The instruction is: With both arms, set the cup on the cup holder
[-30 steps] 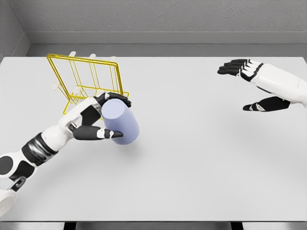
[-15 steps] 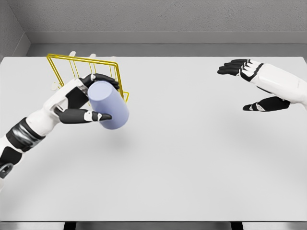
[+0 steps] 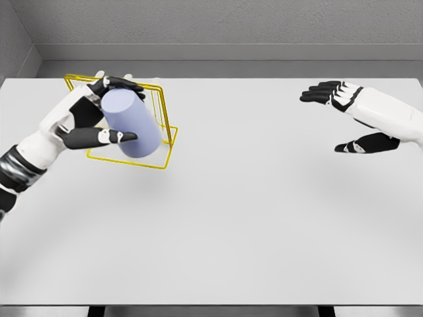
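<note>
My left hand (image 3: 89, 122) wraps the lavender cup (image 3: 131, 123), thumb below and fingers over its top, holding it tilted in the air in front of the yellow wire cup holder (image 3: 158, 125). I judge it light, rigid and smooth, best gripped around the barrel. It hides much of the holder's wires. My right hand (image 3: 344, 119) hovers spread and empty far across the worktop (image 3: 264, 218).

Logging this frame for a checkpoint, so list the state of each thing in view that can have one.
cup: tilted, held off the table, over the cup holder, not yet set down.
cup holder: yellow wire rack on the table, partly hidden by the cup.
left hand: shut on the cup.
right hand: open, holding nothing, far right above the table.
</note>
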Tool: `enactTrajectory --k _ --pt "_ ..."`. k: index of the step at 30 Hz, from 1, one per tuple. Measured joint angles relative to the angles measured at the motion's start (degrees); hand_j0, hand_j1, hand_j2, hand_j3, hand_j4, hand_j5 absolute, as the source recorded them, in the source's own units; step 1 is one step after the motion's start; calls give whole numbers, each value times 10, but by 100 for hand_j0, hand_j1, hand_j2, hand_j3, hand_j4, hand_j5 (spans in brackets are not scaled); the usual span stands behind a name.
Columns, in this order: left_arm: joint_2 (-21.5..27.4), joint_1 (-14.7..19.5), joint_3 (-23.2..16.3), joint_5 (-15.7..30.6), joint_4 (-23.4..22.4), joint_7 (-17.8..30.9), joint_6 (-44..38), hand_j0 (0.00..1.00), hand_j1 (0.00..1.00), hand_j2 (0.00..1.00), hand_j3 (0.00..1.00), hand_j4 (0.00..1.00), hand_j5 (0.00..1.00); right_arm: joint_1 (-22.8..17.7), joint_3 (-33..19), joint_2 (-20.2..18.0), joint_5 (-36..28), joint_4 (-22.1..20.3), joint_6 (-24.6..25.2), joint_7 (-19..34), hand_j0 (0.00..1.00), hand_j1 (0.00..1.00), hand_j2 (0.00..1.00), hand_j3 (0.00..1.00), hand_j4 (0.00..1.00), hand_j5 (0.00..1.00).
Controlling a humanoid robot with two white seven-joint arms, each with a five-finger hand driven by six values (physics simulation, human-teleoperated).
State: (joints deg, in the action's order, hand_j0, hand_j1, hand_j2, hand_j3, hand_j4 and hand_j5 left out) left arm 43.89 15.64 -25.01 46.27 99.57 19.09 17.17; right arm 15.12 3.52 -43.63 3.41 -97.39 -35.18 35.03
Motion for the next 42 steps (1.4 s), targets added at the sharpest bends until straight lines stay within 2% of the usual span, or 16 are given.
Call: enactTrajectory --k 10,24,30,31,34,36,42 --pt "-6 18 1 8 -35 0 -2 68 68 68 68 68 68 -1 0 0 0 -1 0 0 100 100 100 100 100 100" --pt "-42 54 -11 4 -68 1 -7 68 68 68 68 68 68 -1 0 0 0 -4 0 0 100 100 100 100 100 100" --pt "-51 58 -16 3 -80 1 -7 68 68 68 68 68 68 -1 0 0 0 -4 0 0 100 100 100 100 100 100" --pt "-51 58 -16 3 -81 1 -7 70 70 70 70 70 70 -1 0 0 0 -4 0 0 100 100 100 100 100 100" --pt "-54 58 -17 1 -84 1 -8 84 84 84 84 84 84 -1 0 0 0 -3 0 0 100 100 100 100 100 100" --pt "-55 62 -20 -3 -86 1 -8 90 90 90 90 90 90 -1 0 0 0 -3 0 0 100 100 100 100 100 100" --pt "-56 67 -26 -8 -92 2 -9 93 93 93 93 93 93 -1 0 0 0 -1 0 0 100 100 100 100 100 100"
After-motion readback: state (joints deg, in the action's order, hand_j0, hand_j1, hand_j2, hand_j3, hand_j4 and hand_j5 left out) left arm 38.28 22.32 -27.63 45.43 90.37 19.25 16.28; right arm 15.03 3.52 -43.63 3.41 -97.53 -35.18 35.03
